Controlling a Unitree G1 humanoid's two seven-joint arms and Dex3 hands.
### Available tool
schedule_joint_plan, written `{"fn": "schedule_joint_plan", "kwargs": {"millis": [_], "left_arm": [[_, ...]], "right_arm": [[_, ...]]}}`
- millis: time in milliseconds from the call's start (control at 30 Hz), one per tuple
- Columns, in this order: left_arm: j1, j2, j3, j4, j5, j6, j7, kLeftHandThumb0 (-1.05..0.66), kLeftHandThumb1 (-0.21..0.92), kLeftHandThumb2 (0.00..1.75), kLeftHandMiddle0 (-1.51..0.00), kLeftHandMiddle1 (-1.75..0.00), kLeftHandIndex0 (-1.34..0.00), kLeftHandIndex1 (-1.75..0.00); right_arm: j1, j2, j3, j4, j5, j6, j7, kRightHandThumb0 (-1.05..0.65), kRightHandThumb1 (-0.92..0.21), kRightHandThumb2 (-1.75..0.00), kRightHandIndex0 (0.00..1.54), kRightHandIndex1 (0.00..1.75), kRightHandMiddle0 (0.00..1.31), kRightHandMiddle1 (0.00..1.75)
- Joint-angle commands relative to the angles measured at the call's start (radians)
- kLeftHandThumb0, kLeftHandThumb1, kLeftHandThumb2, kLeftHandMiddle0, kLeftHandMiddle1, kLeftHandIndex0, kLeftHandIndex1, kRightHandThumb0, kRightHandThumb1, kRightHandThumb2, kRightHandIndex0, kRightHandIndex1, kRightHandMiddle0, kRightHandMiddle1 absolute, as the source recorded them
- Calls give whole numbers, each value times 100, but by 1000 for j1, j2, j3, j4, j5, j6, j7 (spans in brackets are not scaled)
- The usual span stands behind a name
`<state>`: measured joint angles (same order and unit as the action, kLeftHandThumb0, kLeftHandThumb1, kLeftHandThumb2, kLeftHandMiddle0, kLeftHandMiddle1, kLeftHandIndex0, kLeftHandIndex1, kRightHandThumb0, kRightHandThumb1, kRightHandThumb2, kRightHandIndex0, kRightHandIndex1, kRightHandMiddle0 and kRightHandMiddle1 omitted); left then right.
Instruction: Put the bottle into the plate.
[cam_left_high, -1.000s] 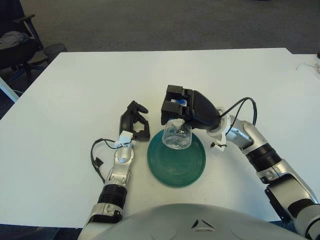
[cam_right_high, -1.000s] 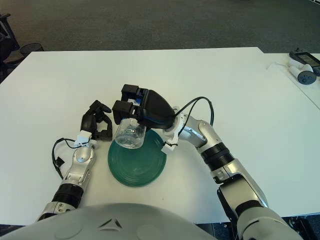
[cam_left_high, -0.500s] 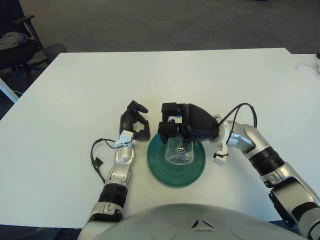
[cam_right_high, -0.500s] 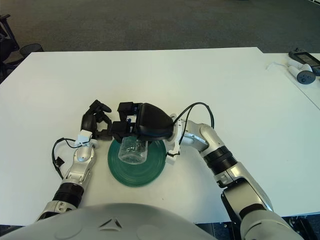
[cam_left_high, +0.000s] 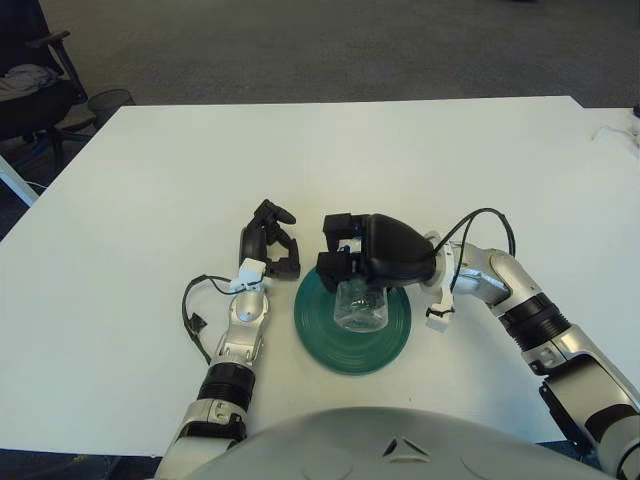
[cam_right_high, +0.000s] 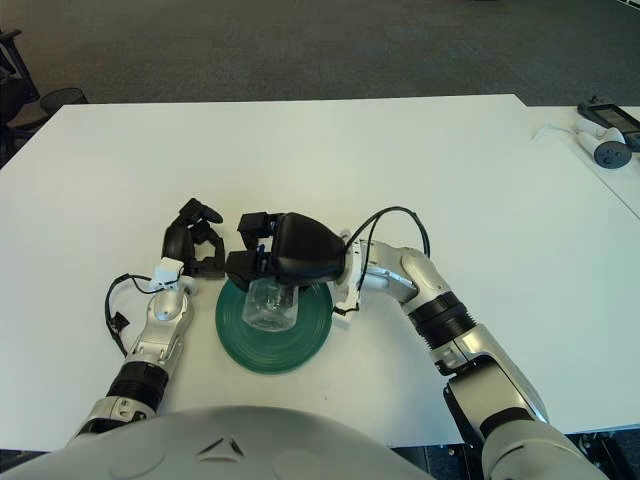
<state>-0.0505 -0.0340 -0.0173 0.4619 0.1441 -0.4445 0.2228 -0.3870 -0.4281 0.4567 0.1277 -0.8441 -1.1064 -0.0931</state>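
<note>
A clear plastic bottle (cam_left_high: 362, 306) is held above the dark green plate (cam_left_high: 330, 345) near the table's front. My right hand (cam_left_high: 345, 262) reaches in from the right and sits over the bottle's upper end, with its fingers curled around it; the bottle's cap is hidden under the hand. The bottle's lower part is still above the plate. My left hand (cam_left_high: 270, 240) is parked just left of the plate's far rim, fingers curled and holding nothing.
The white table (cam_left_high: 150, 180) runs wide on all sides. A black cable (cam_left_high: 190, 312) loops beside my left forearm. An office chair (cam_left_high: 30, 90) stands off the far left corner. Small devices (cam_right_high: 605, 140) lie at the far right edge.
My right hand has lowered the bottle from above the plate's far rim down toward the plate and shifted slightly left. The left hand has not moved.
</note>
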Motion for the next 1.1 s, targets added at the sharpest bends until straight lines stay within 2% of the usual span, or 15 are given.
{"fn": "schedule_joint_plan", "kwargs": {"millis": [0,100,167,267,300,400,500,533,567,633,733,833,900,1067], "left_arm": [[53,1,0,49,1,35,-4,0,-5,171,-89,-168,-67,-175],[54,0,-1,46,4,39,0,0,-5,172,-89,-168,-67,-175],[55,1,-1,44,5,41,0,0,-5,172,-89,-168,-67,-175],[55,1,2,49,0,38,-2,0,-5,172,-89,-168,-67,-175],[55,1,2,51,-2,37,-3,0,-5,172,-89,-168,-67,-175],[55,2,-1,53,8,31,5,0,-5,172,-89,-169,-67,-175],[55,4,-6,54,29,25,24,0,-6,173,-89,-170,-67,-175],[54,6,-8,56,42,23,37,0,-6,173,-89,-171,-68,-175],[53,7,-10,58,52,21,47,0,-6,174,-88,-172,-68,-175],[50,13,-13,65,70,13,63,0,-6,174,-88,-173,-68,-175],[46,19,-17,73,77,2,67,0,-6,174,-88,-173,-68,-175],[43,22,-18,78,70,-2,57,0,-6,175,-89,-173,-68,-175],[43,26,-17,86,41,-10,17,0,-5,173,-88,-172,-67,-175],[40,21,-5,101,-10,-16,-28,0,-3,169,-88,-170,-65,-175]], "right_arm": [[-1,-19,-5,-21,-60,-2,-2,-16,-31,-132,79,175,53,175],[1,-23,-8,-31,-95,4,-13,-33,-45,-115,107,175,48,175],[4,-23,-10,-39,-119,14,-22,-38,-48,-111,112,175,47,175],[0,-24,-8,-45,-162,39,-32,-41,-49,-109,111,175,47,175],[-3,-24,-6,-46,-173,47,-33,-41,-50,-109,98,175,47,175],[-18,-31,1,-50,-186,58,-22,-42,-50,-108,76,175,46,175],[-45,-50,11,-59,-183,56,14,-40,-58,-98,36,175,41,175],[-63,-65,16,-68,-182,48,38,-39,-65,-89,29,158,36,175],[-76,-76,19,-75,-180,42,55,-39,-73,-78,18,124,26,157],[-104,-100,20,-97,-201,25,72,-39,-74,-84,8,68,11,104],[-115,-119,12,-136,-241,24,68,-35,-74,-91,3,31,3,65],[-113,-130,11,-162,-266,37,55,-28,-70,-99,1,12,1,47],[-103,-138,7,-189,-296,55,41,-24,-67,-104,0,6,0,37],[-88,-153,10,-221,-335,75,17,-20,-62,-111,0,1,0,21]]}}
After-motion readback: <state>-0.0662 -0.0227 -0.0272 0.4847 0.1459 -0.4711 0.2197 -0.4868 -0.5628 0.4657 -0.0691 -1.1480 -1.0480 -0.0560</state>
